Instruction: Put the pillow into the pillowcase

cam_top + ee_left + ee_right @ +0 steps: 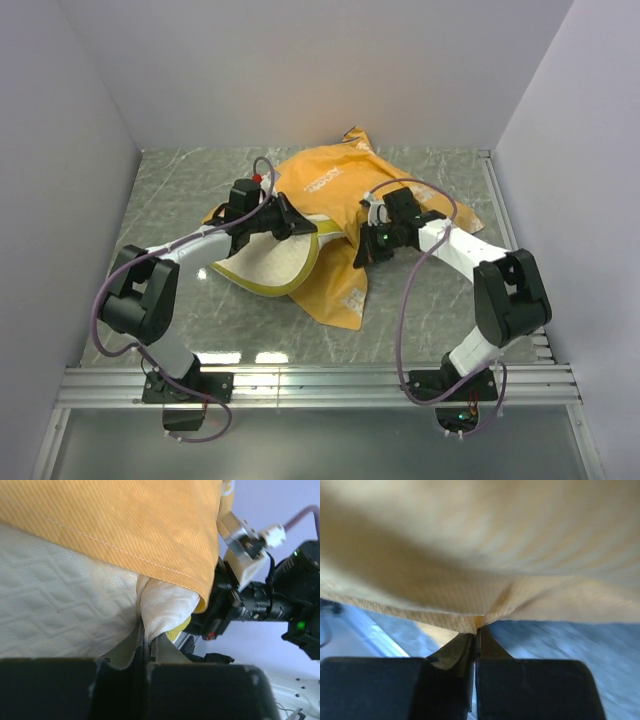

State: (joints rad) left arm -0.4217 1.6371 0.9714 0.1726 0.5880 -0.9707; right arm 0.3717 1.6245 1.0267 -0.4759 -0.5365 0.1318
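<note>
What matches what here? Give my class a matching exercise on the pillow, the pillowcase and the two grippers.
Column one:
1 pillow
2 pillowcase
3 left gripper
4 right gripper

Column two:
A jaws shut on an orange-yellow cloth edge
B cream-white, quilted, partly covered
C jaws shut on white quilted fabric
D orange-yellow side up, draped over the cushion

Pairs: 1-B, 2-D, 3-C, 4-A

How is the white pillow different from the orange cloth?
The pillow is cream-white and quilted; the pillowcase is orange-yellow with pale prints. The pillow looks puffy; the pillowcase is thin and crumpled, lying over part of it. Shared: each is pinched, the pillow by the left gripper, the pillowcase by the right gripper.
</note>
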